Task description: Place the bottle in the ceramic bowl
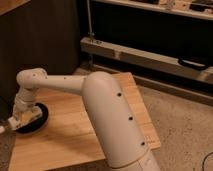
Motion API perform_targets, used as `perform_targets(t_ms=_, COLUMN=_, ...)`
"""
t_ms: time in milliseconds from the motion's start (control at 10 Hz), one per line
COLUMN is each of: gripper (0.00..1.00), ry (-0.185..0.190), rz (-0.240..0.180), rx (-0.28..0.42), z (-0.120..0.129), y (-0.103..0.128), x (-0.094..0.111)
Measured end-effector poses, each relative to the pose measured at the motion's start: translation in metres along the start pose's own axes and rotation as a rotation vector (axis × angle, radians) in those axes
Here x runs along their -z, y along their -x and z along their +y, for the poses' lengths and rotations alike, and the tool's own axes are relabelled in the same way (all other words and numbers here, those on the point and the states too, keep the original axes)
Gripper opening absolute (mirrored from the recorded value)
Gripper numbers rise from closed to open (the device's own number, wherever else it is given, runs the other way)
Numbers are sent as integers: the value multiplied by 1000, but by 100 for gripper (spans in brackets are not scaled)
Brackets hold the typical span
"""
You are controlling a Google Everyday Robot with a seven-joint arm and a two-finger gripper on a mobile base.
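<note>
Wooden table [75, 135], jaws [22, 118] over ceramic bowl [39, 120], left edge

Dim, warm light, soft blur throughout; gripper [20, 119] low at left over dark bowl

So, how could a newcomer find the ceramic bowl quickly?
Start at the wooden table and follow the white arm to the table's left edge. There the gripper hangs over the ceramic bowl. It is the only round, flat, black thing on the pale wood.
</note>
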Motion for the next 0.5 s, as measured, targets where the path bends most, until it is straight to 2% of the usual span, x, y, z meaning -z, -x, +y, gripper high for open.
perform_targets(t_ms=200, gripper=46, ry=0, rz=-1, rx=0, z=0, y=0, x=0)
perform_targets(t_ms=500, gripper=76, ry=0, rz=-1, rx=0, z=0, y=0, x=0)
